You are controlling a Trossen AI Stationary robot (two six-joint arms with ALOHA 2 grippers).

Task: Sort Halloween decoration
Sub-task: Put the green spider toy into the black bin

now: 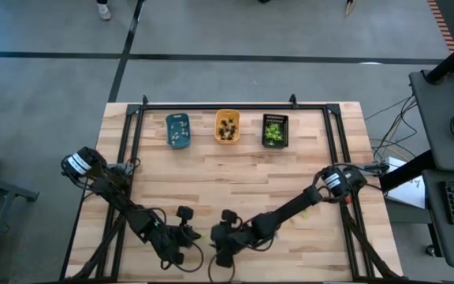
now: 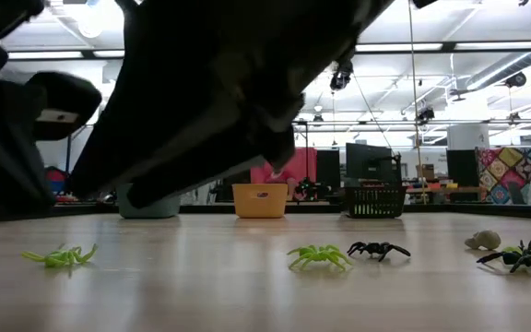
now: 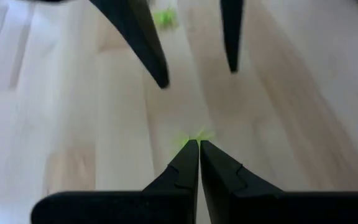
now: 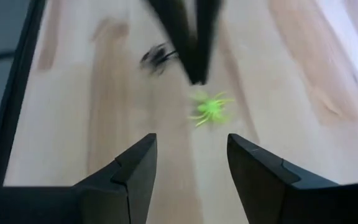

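Spiders lie loose on the wooden desk (image 1: 235,177) near its front edge: in the low view a yellow-green spider (image 2: 319,255) sits just beside a black spider (image 2: 378,249), another green one (image 2: 61,256) lies well to the left, and a pale figure (image 2: 483,241) and a second black one (image 2: 526,255) lie at the right. A dark arm fills much of that view, blocking the far left. Along the far edge stand three trays in a row: a blue tray (image 1: 178,130) holding pale pieces, an orange tray (image 1: 227,126) holding black ones, and a black tray (image 1: 274,130) holding green ones. The right hand (image 4: 190,163) hovers with its fingers partly open and empty, a green spider (image 4: 211,108) ahead of it. The left hand (image 3: 199,144) is pinched together, a bit of green showing at its tips.
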